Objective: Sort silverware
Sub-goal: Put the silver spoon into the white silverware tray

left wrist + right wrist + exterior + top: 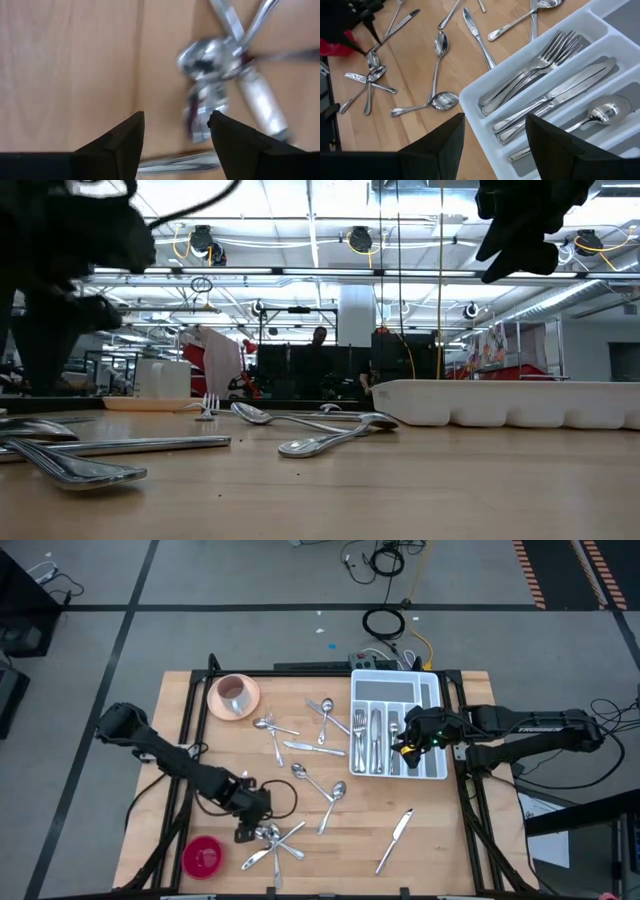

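Over the crossed pile at the table's near edge, the left gripper (252, 831) hangs with fingers spread, empty.
The right gripper (405, 739), also open, sits above the white compartmented plastic tray (432, 692); shiny silver metal forks, spoons and knives (330, 802) lie partly sorted inside, the rest scattered across the wood.

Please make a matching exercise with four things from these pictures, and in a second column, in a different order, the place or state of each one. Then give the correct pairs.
Things:
1. pink cup
2. red bowl
3. forks
4. left gripper

Places or states:
A. in a compartment of the white tray
B. open, by a crossed heap of silverware
C. at the table's far left corner
D. at the table's near left corner

Pairs: 1-C, 2-D, 3-A, 4-B
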